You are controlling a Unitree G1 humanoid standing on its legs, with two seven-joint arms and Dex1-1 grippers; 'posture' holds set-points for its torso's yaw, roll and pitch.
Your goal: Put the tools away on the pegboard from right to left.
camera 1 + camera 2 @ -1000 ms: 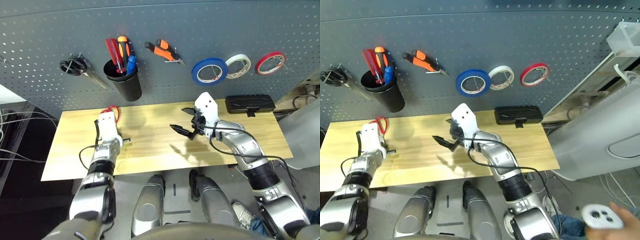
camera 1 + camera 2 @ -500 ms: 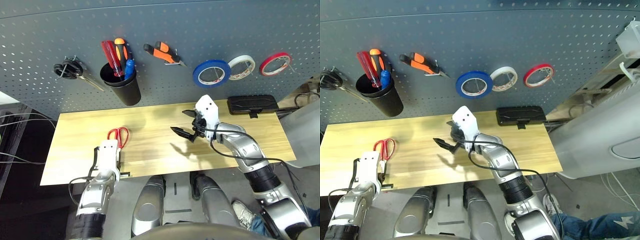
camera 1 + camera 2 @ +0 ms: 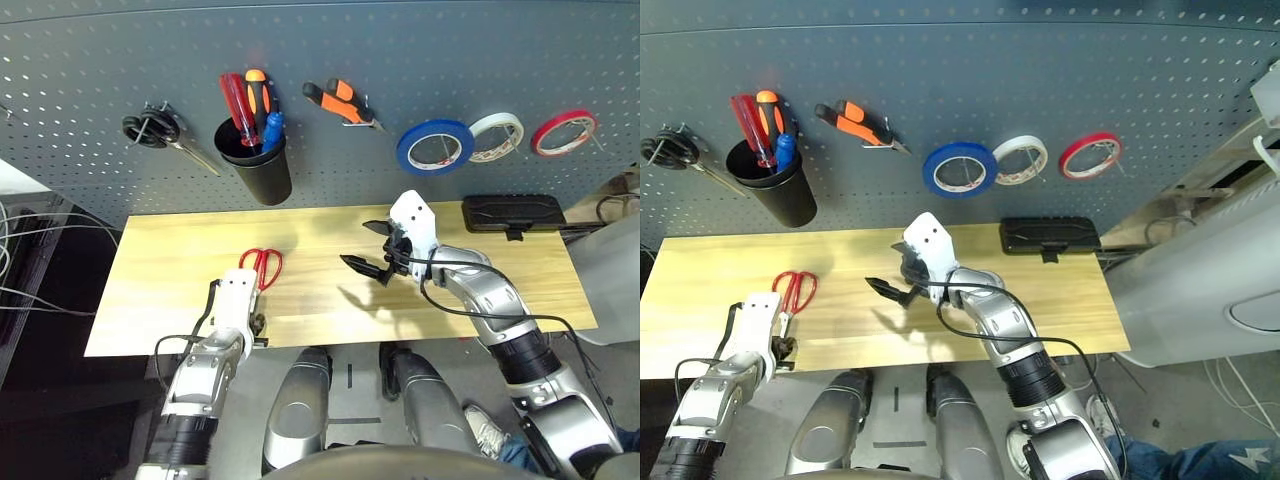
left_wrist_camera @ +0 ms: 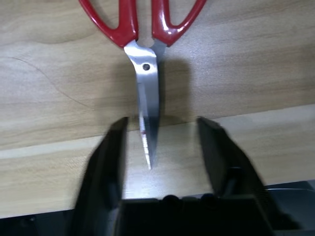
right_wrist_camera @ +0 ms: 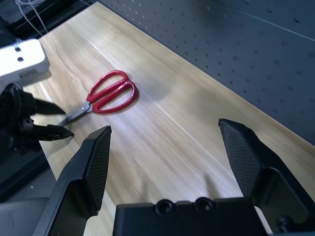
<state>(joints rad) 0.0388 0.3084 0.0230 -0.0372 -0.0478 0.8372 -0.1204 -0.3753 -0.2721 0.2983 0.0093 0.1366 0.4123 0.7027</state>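
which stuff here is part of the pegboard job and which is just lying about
Part of the job:
- red-handled scissors, on the table
- pegboard
- black cup
- blue-handled screwdriver, in the cup
- orange-and-black pliers, hung up
- blue tape roll, hung up

Not part of it:
- white tape roll
- red tape roll
- black-handled scissors
- black case

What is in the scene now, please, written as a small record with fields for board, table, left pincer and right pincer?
board: pliers, blue tape, white tape, red tape, black-handled scissors, black cup with screwdrivers
table: red-handled scissors, black case
left pincer: open, blades of the red-handled scissors between its fingers
right pincer: open, empty, over the table
still to store: red-handled scissors
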